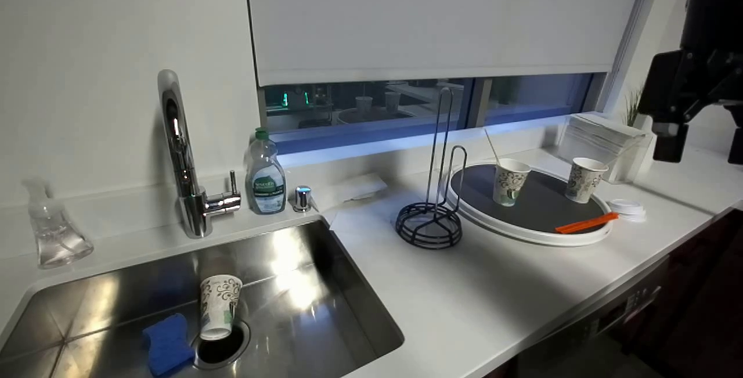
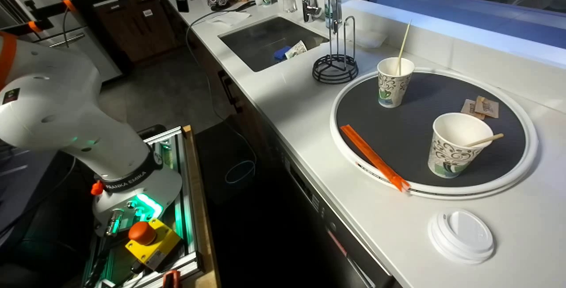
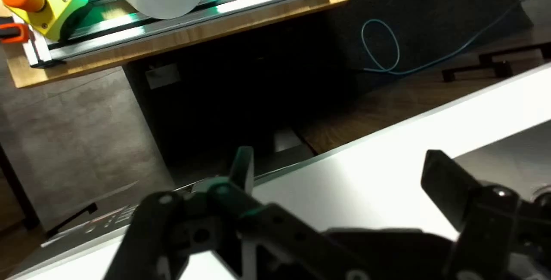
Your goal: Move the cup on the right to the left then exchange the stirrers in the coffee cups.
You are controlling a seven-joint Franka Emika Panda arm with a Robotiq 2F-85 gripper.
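An exterior view alone clearly shows a stirrer [image 2: 486,140] in the paper cup [image 2: 452,151] nearest the lids [image 2: 460,237]; the pincer [image 3: 340,162] stands spread. A paper-towel holder [image 1: 437,211] stands beside the tray [image 2: 446,95].

The white arm [image 2: 79,113] (lettered FRANKA EMIKA) has a black gripper [image 3: 341,174].

Two upright patterned coffee cups [image 2: 392,84] [image 2: 451,151] on a tray [image 2: 398,128], one slanted stirrer [image 2: 403,48] [image 2: 490,139] in each

Stirrers [image 2: 403,47] apparently in cups [image 2: 452,154] on tray [image 2: 398,133]
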